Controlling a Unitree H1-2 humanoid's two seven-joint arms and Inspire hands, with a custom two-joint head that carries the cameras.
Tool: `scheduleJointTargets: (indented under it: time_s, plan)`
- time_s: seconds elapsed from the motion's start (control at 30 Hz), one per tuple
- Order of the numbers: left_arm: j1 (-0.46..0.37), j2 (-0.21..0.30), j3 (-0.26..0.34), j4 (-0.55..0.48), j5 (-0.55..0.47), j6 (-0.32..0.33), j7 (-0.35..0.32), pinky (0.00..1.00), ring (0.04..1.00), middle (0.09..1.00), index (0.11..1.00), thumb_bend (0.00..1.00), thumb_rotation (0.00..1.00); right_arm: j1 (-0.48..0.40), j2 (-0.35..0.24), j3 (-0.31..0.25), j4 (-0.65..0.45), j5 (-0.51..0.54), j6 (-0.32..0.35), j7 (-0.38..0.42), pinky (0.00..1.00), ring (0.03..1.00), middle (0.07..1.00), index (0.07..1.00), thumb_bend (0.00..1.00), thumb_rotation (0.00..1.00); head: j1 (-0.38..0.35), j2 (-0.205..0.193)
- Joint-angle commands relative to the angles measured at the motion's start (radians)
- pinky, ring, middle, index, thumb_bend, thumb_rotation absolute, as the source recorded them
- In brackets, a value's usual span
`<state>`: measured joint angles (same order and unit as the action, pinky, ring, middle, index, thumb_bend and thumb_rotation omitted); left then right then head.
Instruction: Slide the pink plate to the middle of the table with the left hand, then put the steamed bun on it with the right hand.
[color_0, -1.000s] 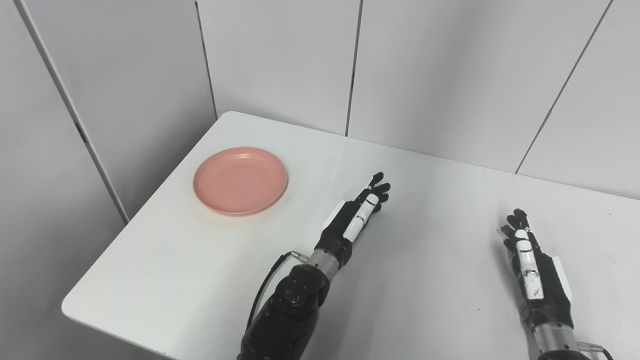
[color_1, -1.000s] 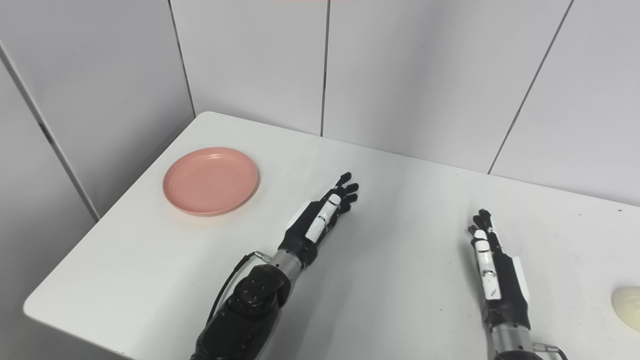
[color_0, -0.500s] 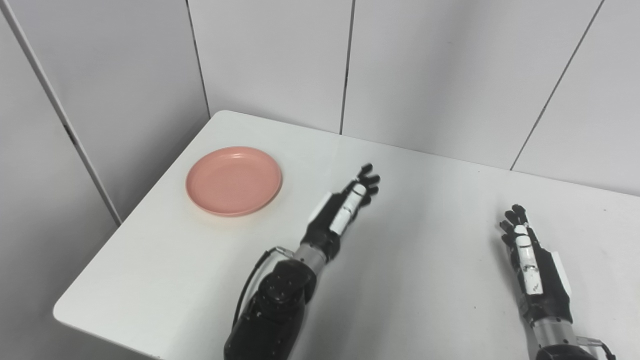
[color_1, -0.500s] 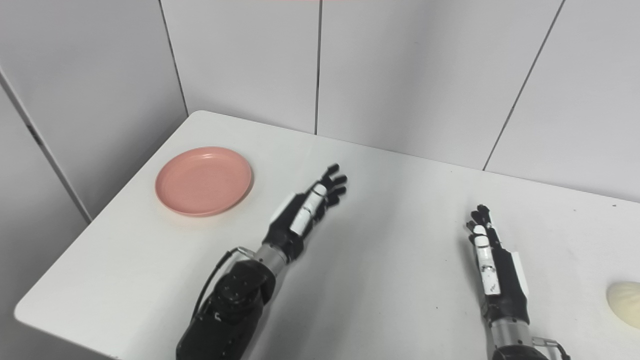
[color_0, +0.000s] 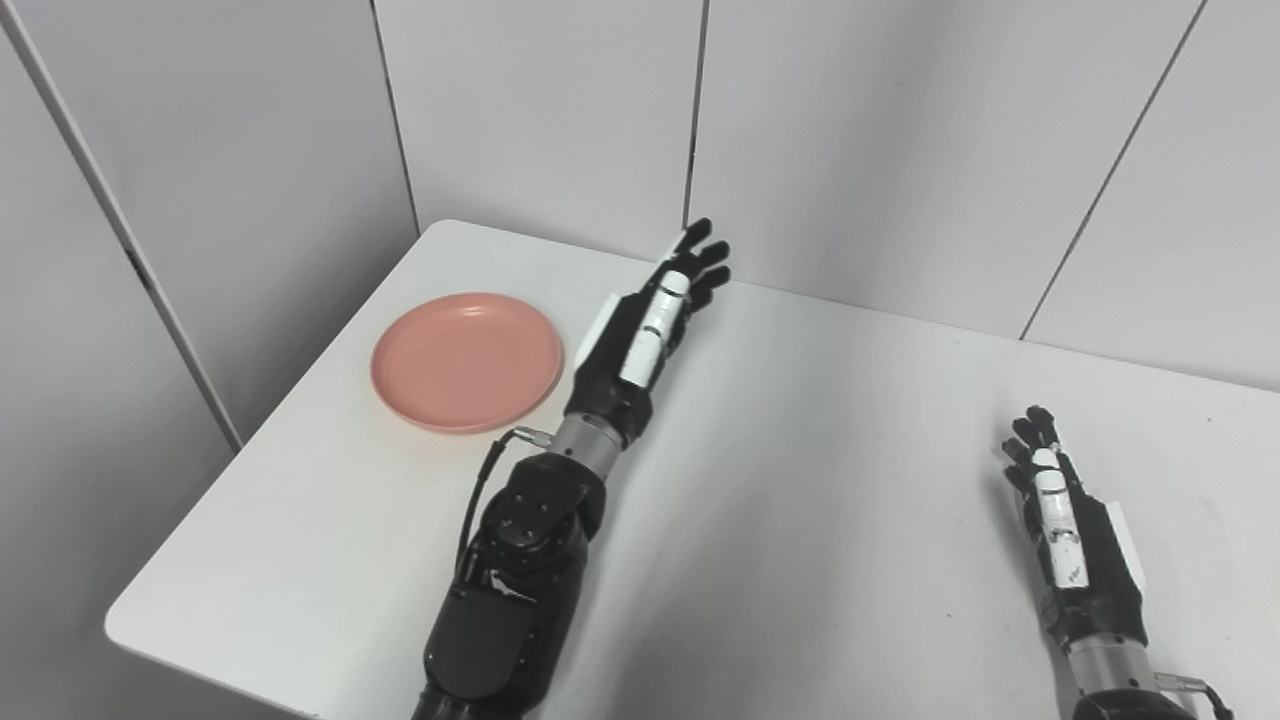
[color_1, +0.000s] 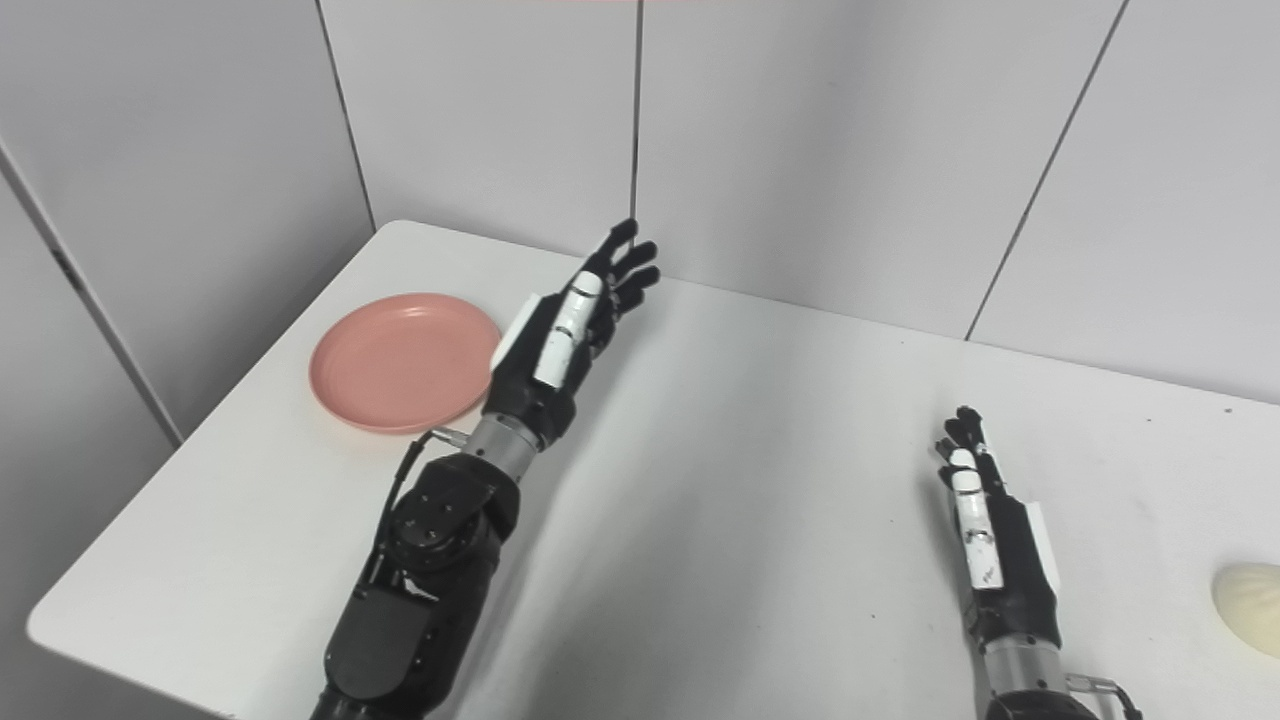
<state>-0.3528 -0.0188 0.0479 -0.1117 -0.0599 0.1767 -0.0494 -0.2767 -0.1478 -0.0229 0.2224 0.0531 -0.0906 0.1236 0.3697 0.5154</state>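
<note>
The plate (color_0: 466, 361) lies at the table's (color_0: 800, 480) far left, just left of the raised left hand (color_0: 640, 335), whose spread fingers (color_0: 700, 265) point beyond it and hold nothing. The right hand (color_1: 990, 545) is near the right edge, fingers extended, empty. The bun (color_1: 1248, 605) lies to its right, apart from it.

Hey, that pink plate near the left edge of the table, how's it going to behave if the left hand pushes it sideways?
The pink plate looks rigid, shallow and flat-bottomed, so it should probably slide rather than tip or roll. The white table looks smooth, so it may glide easily and overshoot. Its low raised rim gives the left hand something to push against.
</note>
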Motion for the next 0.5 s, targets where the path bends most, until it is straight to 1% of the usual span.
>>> scheduleJointTargets:
  time_s: [0.0, 0.07, 0.23, 0.33, 0.4, 0.47]
  plan:
    - [-0.046, 0.007, 0.017, -0.053, -0.017, 0.002, 0.015, 0.98, 0.911, 0.921, 0.924, 0.55, 1.0, 0.04, -0.007, -0.007, 0.031, 0.007, -0.026, 0.005, 0.99, 0.954, 0.965, 0.977, 0.09, 1.0, 0.001, 0.001]
    - [-0.048, 0.008, 0.027, -0.067, -0.018, 0.013, 0.025, 0.98, 0.901, 0.911, 0.913, 0.55, 1.0, 0.04, -0.01, -0.007, 0.033, 0.008, -0.028, 0.006, 0.99, 0.953, 0.965, 0.976, 0.09, 1.0, 0.002, 0.001]
    - [-0.048, 0.049, 0.066, -0.084, -0.033, -0.001, 0.03, 0.98, 0.913, 0.925, 0.93, 0.56, 1.0, 0.042, -0.011, -0.008, 0.025, 0.01, -0.021, 0.004, 0.98, 0.951, 0.966, 0.974, 0.09, 1.0, 0.003, 0.003]
    - [-0.052, 0.055, 0.11, -0.102, -0.06, -0.004, 0.055, 0.95, 0.895, 0.911, 0.919, 0.53, 1.0, 0.044, -0.015, -0.006, 0.022, 0.003, -0.019, 0.0, 0.98, 0.949, 0.964, 0.972, 0.1, 1.0, 0.004, 0.005]
    - [-0.056, 0.058, 0.129, -0.107, -0.075, -0.004, 0.065, 0.93, 0.894, 0.911, 0.918, 0.52, 1.0, 0.045, -0.015, -0.007, 0.018, 0.004, -0.014, -0.001, 0.97, 0.949, 0.964, 0.972, 0.1, 1.0, 0.007, 0.006]
    - [-0.061, 0.075, 0.154, -0.113, -0.092, -0.003, 0.07, 0.93, 0.914, 0.927, 0.93, 0.52, 1.0, 0.046, -0.015, -0.009, 0.015, 0.007, -0.008, 0.0, 0.98, 0.953, 0.967, 0.976, 0.1, 1.0, 0.011, 0.008]
